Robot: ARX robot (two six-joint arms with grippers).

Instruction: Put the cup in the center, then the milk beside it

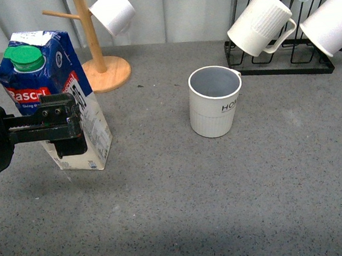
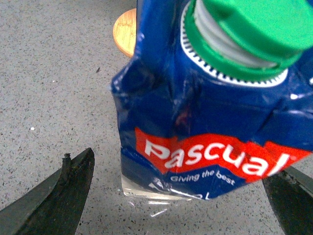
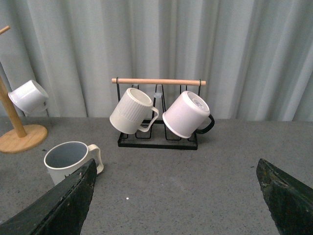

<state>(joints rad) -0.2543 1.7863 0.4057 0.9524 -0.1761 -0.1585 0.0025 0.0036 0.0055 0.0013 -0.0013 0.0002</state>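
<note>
Front: the cup (image 1: pixel 216 102) sits centred on the surface (image 1: pixel 227 207), the milk (image 1: pixel 50 67) well to its left, not yet beside it. Left wrist: the left pincer (image 2: pixel 178 171) straddles the milk, released, apparently poised to grasp. Right wrist: the right pincer (image 3: pixel 176 196) hangs released.

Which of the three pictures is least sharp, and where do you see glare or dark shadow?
Left wrist view: the milk is very close, its green cap soft, with a glint at its base. Front view: sharp, evenly lit, shadow on the table's near edge. Right wrist view: sharp.
</note>
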